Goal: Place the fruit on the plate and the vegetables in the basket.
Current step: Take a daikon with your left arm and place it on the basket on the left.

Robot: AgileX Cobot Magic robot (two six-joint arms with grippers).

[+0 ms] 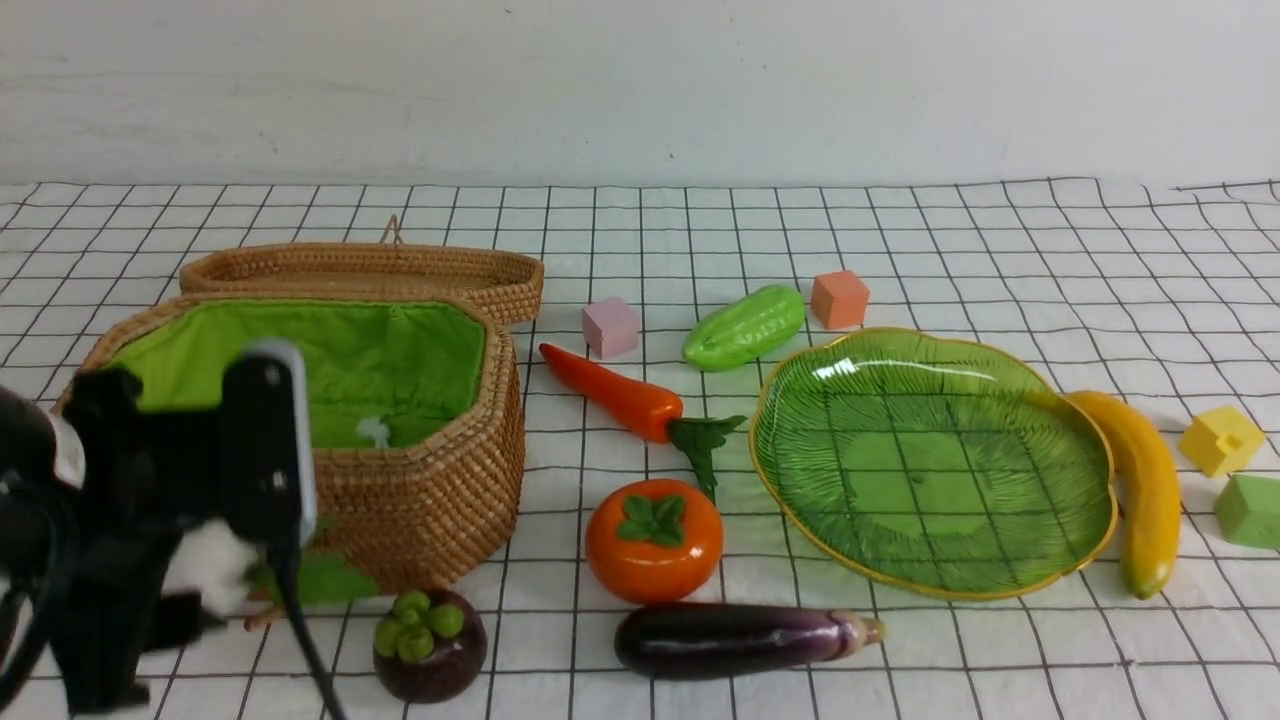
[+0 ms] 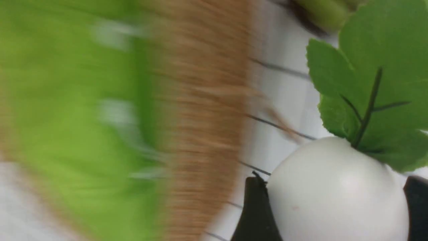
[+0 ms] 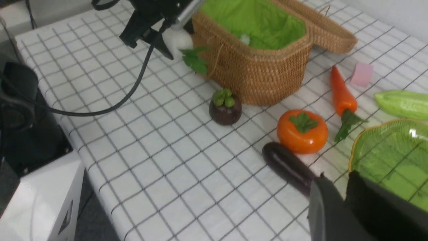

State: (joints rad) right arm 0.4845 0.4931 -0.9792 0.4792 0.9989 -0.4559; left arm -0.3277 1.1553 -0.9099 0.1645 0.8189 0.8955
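**Radish in the left tool, beside the basket**

The left tool pinches the white radish, one black finger on each side of its rounded body. The radish's green leaves stick out beyond the grip. In the front view, tool and radish are at the basket's near left corner, outside the wicker wall and not in the green lining. The basket stands open on the bench, with its lid lying behind it.

The right tool hangs high above the bench and holds nothing. Only a thin slit shows between its fingers, and I cannot tell whether they are fully pressed together.

The plate holds nothing, and all the fruit lies on the bench:
- The banana is just beside the plate's right rim.
- The persimmon is left of the plate.
- The mangosteen is just in front of the basket.

The eggplant lies just in front of the persimmon. The carrot and gourd lie between basket and plate. Pink, orange, yellow and green cubes sit around them.
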